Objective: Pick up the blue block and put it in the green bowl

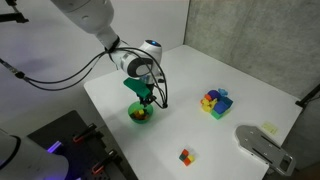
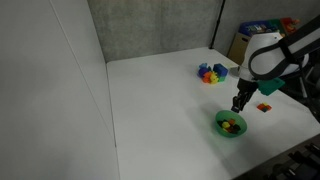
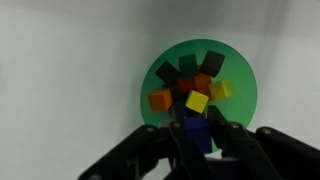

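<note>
One tiny dark-blue cube, the blue block (image 3: 196,131), sits pinched between the narrowed jaws of the gripper (image 3: 198,142), poised over the near edge of the green bowl (image 3: 146,78). The smooth, shallow, round bowl holds several hard-edged cubes (image 3: 196,101); release likely needs a slight advance toward centre.

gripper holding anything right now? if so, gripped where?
Yes: the gripper holds the blue block, pinched by two opposite sides between its fingers, above the green bowl.
</note>
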`<state>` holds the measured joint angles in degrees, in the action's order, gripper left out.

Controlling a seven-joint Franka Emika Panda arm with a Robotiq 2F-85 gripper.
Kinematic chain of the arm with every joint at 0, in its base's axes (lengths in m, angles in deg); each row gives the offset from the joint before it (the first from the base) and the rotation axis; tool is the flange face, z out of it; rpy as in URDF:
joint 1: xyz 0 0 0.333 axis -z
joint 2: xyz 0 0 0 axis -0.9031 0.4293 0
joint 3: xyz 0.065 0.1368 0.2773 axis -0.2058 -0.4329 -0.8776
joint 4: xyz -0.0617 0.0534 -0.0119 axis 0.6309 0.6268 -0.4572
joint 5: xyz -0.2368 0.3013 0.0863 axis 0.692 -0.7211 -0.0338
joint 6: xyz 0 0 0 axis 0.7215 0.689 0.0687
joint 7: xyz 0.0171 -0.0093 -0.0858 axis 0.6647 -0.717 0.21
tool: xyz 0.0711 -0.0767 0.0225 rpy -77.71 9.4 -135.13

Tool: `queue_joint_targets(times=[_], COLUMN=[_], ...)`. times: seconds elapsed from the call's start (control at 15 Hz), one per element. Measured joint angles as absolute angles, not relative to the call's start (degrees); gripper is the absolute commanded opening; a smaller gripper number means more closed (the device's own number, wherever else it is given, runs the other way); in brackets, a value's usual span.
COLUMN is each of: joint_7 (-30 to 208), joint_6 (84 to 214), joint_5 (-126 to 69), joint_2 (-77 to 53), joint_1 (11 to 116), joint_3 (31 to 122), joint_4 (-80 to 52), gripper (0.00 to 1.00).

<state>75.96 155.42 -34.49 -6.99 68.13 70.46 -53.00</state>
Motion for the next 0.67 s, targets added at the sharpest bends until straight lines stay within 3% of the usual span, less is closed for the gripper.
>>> queue_joint_targets(times=[0.53,0.6,0.67], joint_7=[76.06,76.06,76.06], joint_6=[159.13,159.64,160.07], joint_5=[-34.70,-34.70,-34.71], joint_2=[-0.03,1.27,2.38], joint_1=[66.37,66.36,66.37], joint_3=[69.31,69.21,69.11], joint_4=[-52.11,-51.60,-51.08], gripper=[0.11,0.55,0.55])
